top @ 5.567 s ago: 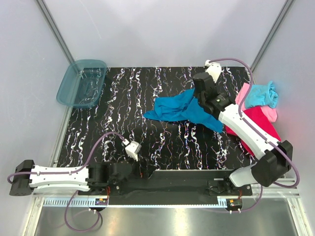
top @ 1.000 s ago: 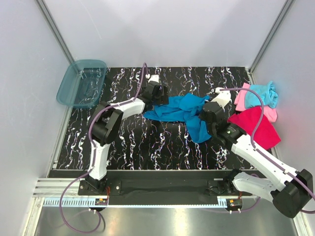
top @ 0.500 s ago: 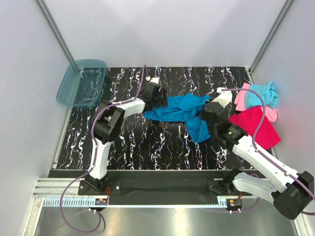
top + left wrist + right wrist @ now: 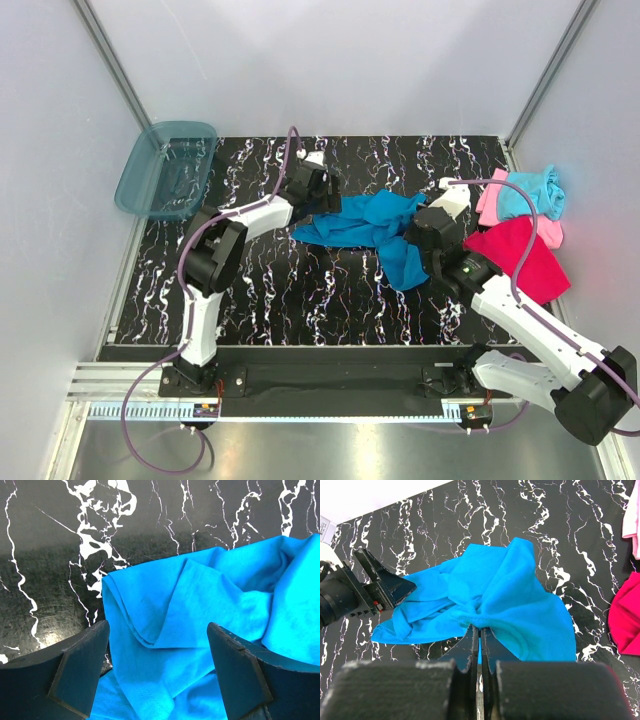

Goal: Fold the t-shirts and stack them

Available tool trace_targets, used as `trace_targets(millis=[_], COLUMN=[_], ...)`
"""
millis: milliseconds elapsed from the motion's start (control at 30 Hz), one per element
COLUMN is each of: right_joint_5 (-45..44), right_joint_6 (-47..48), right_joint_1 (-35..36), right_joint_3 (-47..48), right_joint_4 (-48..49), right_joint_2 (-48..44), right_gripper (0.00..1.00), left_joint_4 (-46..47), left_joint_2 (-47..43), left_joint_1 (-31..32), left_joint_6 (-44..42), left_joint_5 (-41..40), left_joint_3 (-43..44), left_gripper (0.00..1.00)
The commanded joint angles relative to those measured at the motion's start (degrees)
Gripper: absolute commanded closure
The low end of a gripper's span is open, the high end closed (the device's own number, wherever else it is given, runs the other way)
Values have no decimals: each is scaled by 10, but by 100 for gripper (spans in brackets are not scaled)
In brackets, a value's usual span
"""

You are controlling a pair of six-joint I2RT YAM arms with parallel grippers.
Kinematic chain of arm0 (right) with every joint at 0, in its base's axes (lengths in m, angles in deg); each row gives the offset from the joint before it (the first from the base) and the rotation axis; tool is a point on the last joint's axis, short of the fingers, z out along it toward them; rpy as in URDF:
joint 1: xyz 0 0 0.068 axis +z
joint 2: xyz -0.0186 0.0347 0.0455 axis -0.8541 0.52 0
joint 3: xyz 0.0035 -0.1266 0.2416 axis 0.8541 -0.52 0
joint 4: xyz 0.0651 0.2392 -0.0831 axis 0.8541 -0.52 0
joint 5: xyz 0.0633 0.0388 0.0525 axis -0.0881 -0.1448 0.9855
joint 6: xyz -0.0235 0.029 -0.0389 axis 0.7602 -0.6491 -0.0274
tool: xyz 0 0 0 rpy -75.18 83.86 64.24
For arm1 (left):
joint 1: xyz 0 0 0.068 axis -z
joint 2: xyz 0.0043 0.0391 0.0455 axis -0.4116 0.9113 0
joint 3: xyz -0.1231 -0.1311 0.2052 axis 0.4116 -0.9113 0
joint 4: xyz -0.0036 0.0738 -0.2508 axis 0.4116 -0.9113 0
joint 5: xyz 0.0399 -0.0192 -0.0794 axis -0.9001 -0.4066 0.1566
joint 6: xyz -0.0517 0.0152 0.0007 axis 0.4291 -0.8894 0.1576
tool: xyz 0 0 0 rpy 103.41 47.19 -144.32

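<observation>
So blue shirt lies bunched on table, right gripper pinched on its 3 o'clock fold, left gripper apart over its 9 o'clock edge: best close on one layer.

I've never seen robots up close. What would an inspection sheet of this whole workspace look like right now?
Surface: black table with white veining, no spills seen.
Job's things: blue t-shirt crumpled mid-table; magenta-red t-shirt, light pink t-shirt and aqua t-shirt heaped unfolded at the right edge.
Clutter: teal plastic bin at the far left corner, looks empty.
Grippers: left claw open, straddling the blue shirt's left end; right claw shut on its bunched cloth.
Cables: purple cables loop off both arms; no snag seen.
Surroundings: pale walls with metal frame posts; nothing else seen.
</observation>
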Motion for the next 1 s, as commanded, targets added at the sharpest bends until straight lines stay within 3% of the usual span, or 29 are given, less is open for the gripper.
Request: trace_targets(millis=[0,967], right_joint_5=[-5,-3], right_joint_6=[-1,-1], right_joint_1=[-3,-10], right_joint_3=[3,4], right_joint_4=[28,28], right_joint_2=[0,2], right_gripper=[100,100], left_joint_4=[3,7], left_joint_2=[-32,18], left_joint_1=[0,20], left_joint_6=[-15,11], left_joint_5=[2,39], left_joint_3=[32,28], left_gripper=[16,20])
